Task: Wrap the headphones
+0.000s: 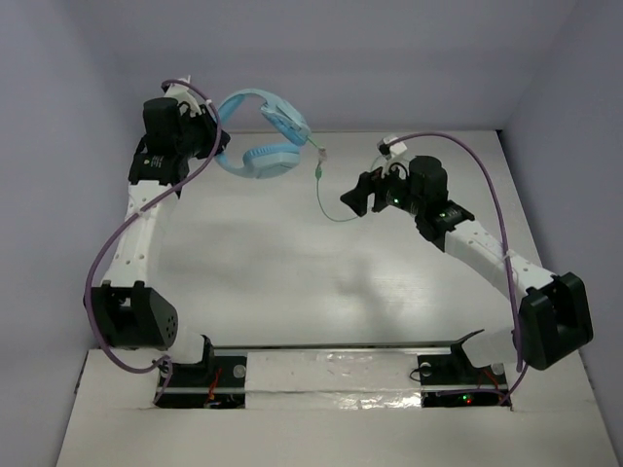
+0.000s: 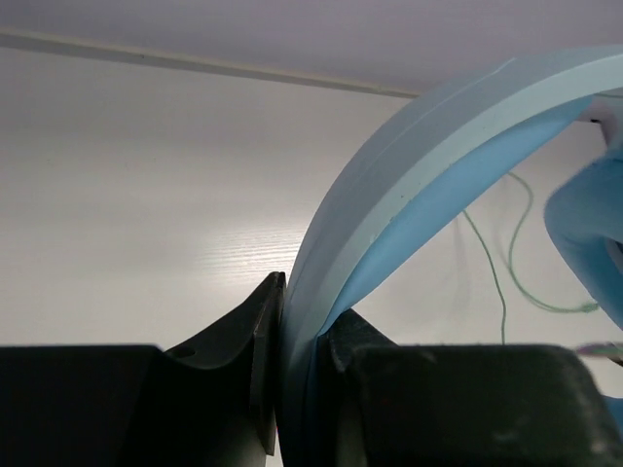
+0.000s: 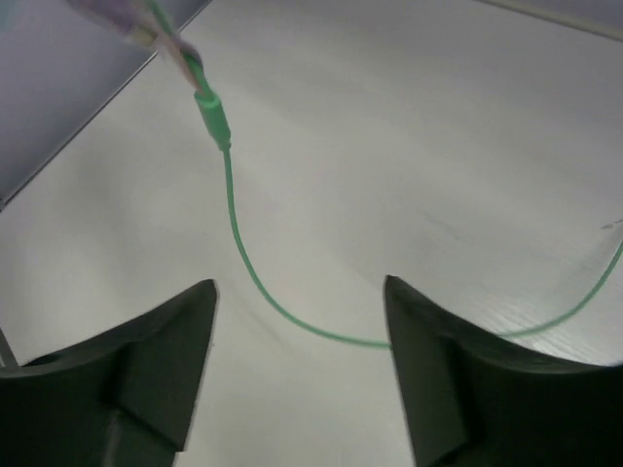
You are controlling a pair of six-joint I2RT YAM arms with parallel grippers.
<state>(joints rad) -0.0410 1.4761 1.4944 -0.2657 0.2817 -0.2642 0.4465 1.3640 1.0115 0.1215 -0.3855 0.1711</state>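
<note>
The left pincer [image 2: 297,331] is clamped on the headband [image 2: 419,175] of the headphones [image 1: 265,136], which are held up well above the left of the surface [image 1: 292,282], near the back wall. The right pincer [image 3: 300,292] stands apart. The green cord [image 3: 234,229] runs from the headphones and curves across its gap.
</note>
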